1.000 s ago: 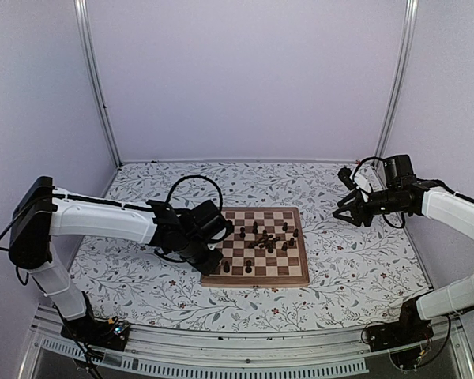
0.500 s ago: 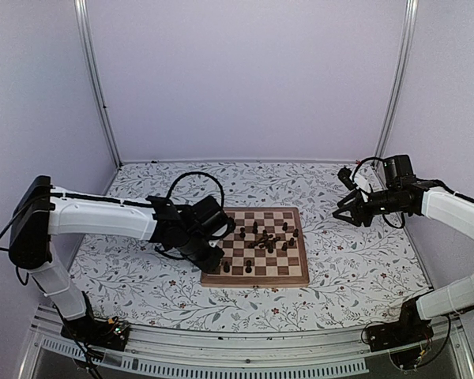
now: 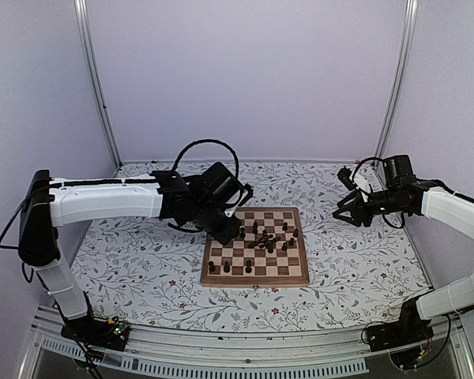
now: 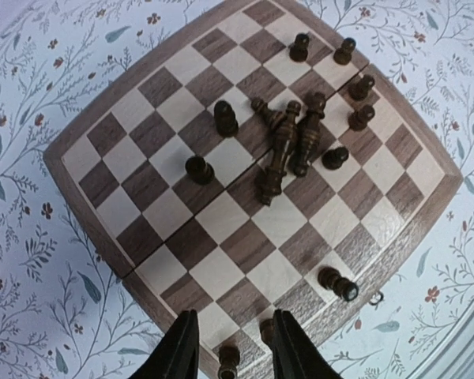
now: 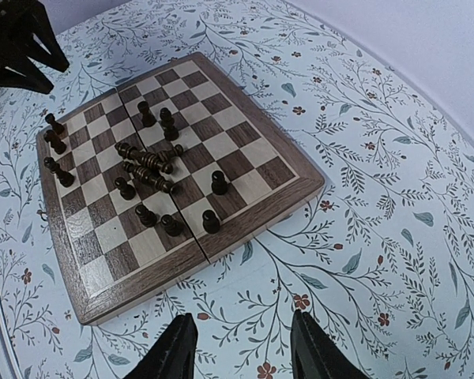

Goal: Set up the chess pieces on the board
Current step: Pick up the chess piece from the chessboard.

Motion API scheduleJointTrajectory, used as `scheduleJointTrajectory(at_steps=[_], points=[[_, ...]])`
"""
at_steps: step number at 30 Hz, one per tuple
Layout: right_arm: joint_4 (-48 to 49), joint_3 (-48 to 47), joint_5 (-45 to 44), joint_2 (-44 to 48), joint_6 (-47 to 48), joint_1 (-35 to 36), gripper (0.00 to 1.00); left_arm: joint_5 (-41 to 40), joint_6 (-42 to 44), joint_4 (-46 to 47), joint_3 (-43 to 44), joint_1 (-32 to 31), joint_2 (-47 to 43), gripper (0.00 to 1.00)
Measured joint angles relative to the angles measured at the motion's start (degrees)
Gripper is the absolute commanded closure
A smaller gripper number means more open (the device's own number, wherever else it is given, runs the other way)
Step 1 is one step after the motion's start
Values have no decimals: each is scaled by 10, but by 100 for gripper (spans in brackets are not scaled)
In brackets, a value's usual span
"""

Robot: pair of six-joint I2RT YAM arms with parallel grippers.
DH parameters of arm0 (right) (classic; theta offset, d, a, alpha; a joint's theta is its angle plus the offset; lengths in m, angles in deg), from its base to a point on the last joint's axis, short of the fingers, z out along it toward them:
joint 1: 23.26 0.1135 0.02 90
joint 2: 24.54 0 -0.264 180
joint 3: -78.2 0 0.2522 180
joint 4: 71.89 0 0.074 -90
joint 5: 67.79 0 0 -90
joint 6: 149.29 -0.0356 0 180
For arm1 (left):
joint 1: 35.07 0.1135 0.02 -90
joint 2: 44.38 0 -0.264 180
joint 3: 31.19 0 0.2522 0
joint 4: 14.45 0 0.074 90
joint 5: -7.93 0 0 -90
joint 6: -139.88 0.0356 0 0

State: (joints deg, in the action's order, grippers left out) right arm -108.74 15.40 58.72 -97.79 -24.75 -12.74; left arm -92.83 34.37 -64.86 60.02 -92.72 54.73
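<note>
Nearest us, three small dark brown turned wooden chess pieces (image 3: 227, 267) stand along the near rank of the square wooden chessboard with tan and dark brown squares (image 3: 257, 279). In the left wrist view two of them show close by the fingertips of the left gripper (image 4: 233, 351). A straight drop there could tip them or push them off the edge. That gripper hangs above the board's left side, fingers spread, nothing between them.

The board lies flat on the floral-patterned table surface (image 3: 142, 268) and looks like a folding type w/ a centre seam. We judge a sideways shove could slide it and topple whatever stands.

Mid-board is the main hazard: a heap of toppled pieces (image 4: 288, 146), approx. four, lying on their sides, touching and crossing. Pinching one probably drags or rolls a neighbour into the upright pcs just beside. The rounded bodies may also slip out of a grip.

Farther on, a few upright pieces (image 4: 344, 51) are scattered toward the far right corner, not in orderly rows, so most of the setup remains.

The right gripper (image 3: 341, 212) hovers beyond the board's right edge, over the table, fingers apart and empty. If both arms go for the heap at once, they could clash.
</note>
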Motion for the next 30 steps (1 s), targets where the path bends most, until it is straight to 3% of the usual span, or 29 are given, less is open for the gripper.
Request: scheduleJointTrajectory(at_steps=[12,30], points=[[0,0,-7,0,2,0,56,43,40,17,134,64,160,66],[0,1,-13,0,9,0,55,57,48,13,185,70,234,74]])
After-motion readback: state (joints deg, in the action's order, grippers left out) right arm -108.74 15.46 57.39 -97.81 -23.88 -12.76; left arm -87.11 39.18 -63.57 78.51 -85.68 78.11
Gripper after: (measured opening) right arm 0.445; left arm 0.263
